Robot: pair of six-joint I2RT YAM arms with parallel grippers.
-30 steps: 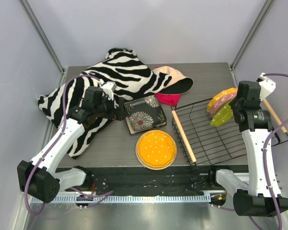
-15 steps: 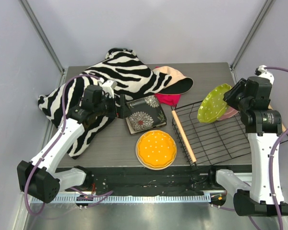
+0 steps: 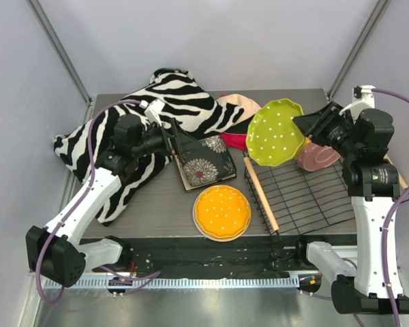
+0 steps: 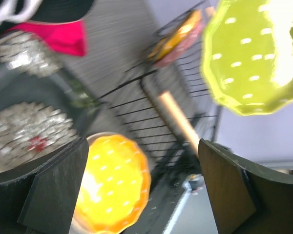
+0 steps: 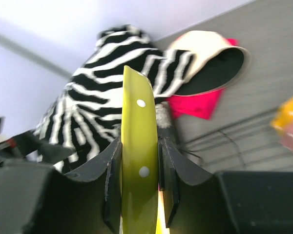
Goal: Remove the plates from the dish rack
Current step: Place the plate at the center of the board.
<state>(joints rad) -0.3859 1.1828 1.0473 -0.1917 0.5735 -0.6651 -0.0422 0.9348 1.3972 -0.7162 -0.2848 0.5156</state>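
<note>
My right gripper point(image 3: 305, 127) is shut on the rim of the yellow-green dotted plate point(image 3: 276, 133) and holds it in the air, tilted, over the far left corner of the black wire dish rack point(image 3: 307, 197). In the right wrist view the plate's edge point(image 5: 139, 146) stands between both pads. A pink plate point(image 3: 319, 157) and an orange plate lean in the rack's far right. The orange dotted plate point(image 3: 222, 212) and the dark square flower plate point(image 3: 204, 163) lie on the table. My left gripper point(image 3: 174, 141) is open and empty over the dark plate's left edge. The cream square plate shows as a light edge beneath the dark one.
A zebra-striped cloth point(image 3: 143, 116) covers the back left of the table. A peach hat point(image 3: 240, 107) and a pink cloth point(image 3: 236, 142) lie behind the rack. The rack's wooden handle point(image 3: 261, 194) runs along its left side. Grey walls close in the table.
My right gripper has lifted the yellow-green plate out of the rack and carried it up and left, turning its face to the camera. My left gripper has tilted and shifted slightly.
</note>
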